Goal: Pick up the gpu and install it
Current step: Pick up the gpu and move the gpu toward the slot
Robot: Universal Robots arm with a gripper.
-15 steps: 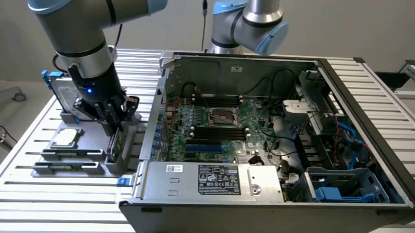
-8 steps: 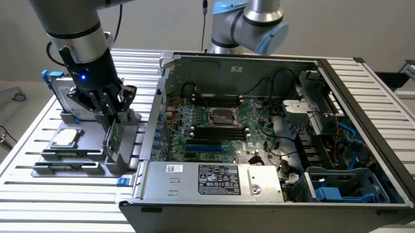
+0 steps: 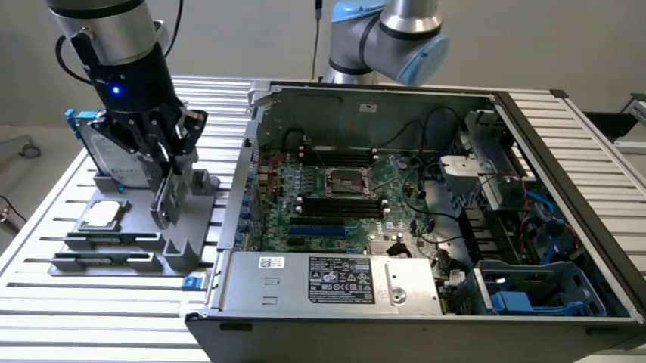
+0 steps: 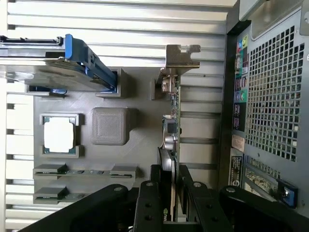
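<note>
1. Gripper [image 3: 169, 172] hangs over the grey holder [image 3: 187, 253], fingers [image 4: 149, 203] clamped on the gpu [image 4: 171, 130], one per face.
2. Gpu stands on edge at the holder's side nearest the PC case [image 3: 383, 89], bracket [image 4: 181, 54] end farthest from the fingers. Can't tell if it's seated in the slot or just clear.
3. Judgement: lift straight up, no twist, so bracket & board clear the holder's posts w/o snagging.
4. Keep it vertical. The hard drive [image 3: 101, 147] sits at the holder's far side, so there's room.
</note>
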